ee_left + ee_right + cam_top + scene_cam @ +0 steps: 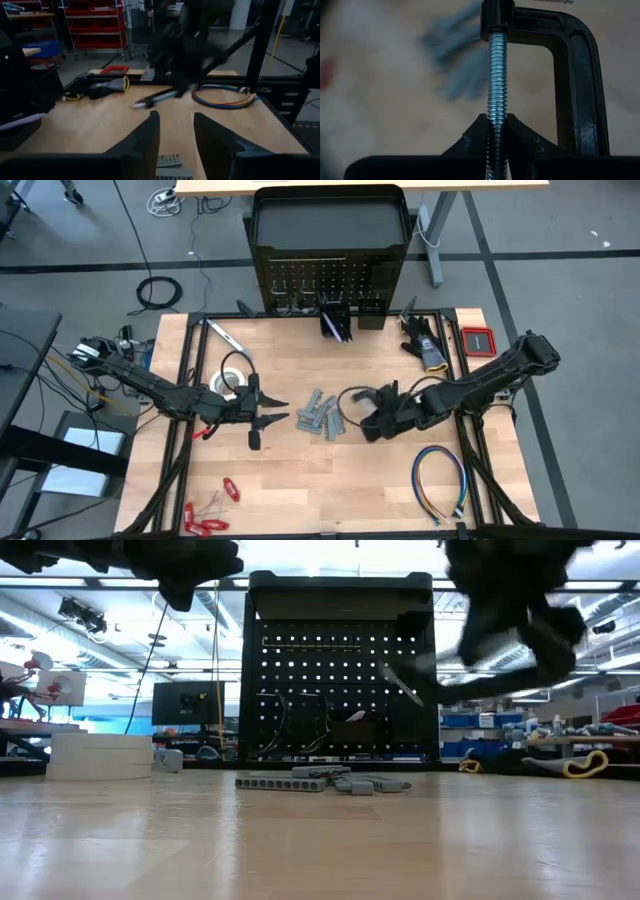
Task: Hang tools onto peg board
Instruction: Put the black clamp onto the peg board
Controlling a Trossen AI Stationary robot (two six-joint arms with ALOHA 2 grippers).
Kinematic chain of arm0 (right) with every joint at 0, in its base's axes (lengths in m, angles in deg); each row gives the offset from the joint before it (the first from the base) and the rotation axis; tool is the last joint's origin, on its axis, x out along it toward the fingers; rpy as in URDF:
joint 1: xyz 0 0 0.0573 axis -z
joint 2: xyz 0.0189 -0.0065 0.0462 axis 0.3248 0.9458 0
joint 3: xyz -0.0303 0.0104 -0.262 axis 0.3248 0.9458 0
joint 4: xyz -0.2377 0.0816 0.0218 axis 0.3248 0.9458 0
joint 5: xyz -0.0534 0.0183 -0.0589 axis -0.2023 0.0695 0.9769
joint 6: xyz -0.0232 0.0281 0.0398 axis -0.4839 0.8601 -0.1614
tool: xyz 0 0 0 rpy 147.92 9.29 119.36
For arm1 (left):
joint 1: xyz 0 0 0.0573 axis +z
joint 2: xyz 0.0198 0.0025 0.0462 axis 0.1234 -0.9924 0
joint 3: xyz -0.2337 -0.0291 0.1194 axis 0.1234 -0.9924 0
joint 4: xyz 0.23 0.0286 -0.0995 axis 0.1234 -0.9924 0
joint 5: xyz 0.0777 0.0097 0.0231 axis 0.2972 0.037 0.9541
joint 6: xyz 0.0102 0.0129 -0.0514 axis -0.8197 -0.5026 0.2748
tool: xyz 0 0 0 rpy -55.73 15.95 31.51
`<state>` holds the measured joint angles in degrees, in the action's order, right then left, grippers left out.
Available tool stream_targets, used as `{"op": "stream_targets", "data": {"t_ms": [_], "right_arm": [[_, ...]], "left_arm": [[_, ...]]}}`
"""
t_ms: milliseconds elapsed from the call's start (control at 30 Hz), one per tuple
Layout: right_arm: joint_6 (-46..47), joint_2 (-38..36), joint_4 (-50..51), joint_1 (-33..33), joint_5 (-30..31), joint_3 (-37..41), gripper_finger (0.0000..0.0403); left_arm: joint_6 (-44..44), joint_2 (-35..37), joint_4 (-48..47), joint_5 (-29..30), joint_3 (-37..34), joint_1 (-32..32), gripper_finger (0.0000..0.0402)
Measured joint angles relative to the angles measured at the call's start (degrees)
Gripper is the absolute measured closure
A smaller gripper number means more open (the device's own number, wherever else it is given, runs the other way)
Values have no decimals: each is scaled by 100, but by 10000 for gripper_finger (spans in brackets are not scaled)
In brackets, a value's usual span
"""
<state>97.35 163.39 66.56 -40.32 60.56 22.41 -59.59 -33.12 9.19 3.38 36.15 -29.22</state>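
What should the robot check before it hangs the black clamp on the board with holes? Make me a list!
1. Right gripper shut on the clamp's screw: ok.
2. Clamp lifted off the table: ok, the low view shows it in the air.
3. Way to the peg board free: cannot tell; grey pieces lie beside the clamp.
4. Empty hook ready on the board: cannot tell.
5. Left gripper out of the way: ok, open and empty, left of the grey pieces.
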Motion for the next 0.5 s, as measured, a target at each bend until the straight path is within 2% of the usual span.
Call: {"op": "stream_targets", "data": {"t_ms": [167,300,400,500], "right_arm": [[-1083,9,-1355,-42,-816,-284,348],[-1393,54,-2090,-14,-1303,-287,348],[-1376,155,-2400,67,-1673,-287,348],[-1366,350,-2587,131,-2090,-287,348]], "left_arm": [[178,0,-28,-1,0,0,218],[10,-143,95,-476,0,-2,163],[-368,-512,662,-868,0,-34,136],[-660,-1062,1373,-982,0,-55,124]]}}
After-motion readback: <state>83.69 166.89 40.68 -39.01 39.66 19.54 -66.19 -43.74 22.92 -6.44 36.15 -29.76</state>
